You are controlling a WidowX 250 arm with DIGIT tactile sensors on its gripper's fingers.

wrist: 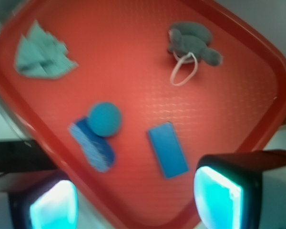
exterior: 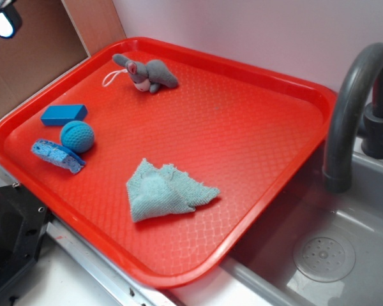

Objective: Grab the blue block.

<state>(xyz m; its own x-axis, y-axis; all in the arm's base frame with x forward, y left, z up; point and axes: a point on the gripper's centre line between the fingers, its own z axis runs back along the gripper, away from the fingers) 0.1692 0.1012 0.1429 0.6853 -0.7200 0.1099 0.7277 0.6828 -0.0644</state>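
Note:
The blue block [exterior: 64, 114] [wrist: 168, 150] lies flat on the red tray [exterior: 255, 134] [wrist: 133, 71] near its left side, apart from everything else. In the wrist view it lies a little ahead of my gripper [wrist: 136, 202] and nearer the right fingertip [wrist: 218, 198]. High above the tray's left corner, the gripper is open, jaws wide apart, holding nothing. In the exterior view only a corner of the gripper [exterior: 1, 22] shows at the top left.
A round blue knitted ball [exterior: 76, 136] [wrist: 105, 119] touches a ragged light-blue sponge piece [exterior: 57, 156] [wrist: 91, 145] beside the block. A grey plush toy [exterior: 147, 74] [wrist: 193, 42] with a white loop and a teal cloth [exterior: 163, 191] [wrist: 42, 52] also lie on the tray. A grey sink [exterior: 319, 255] and faucet [exterior: 351, 95] stand right.

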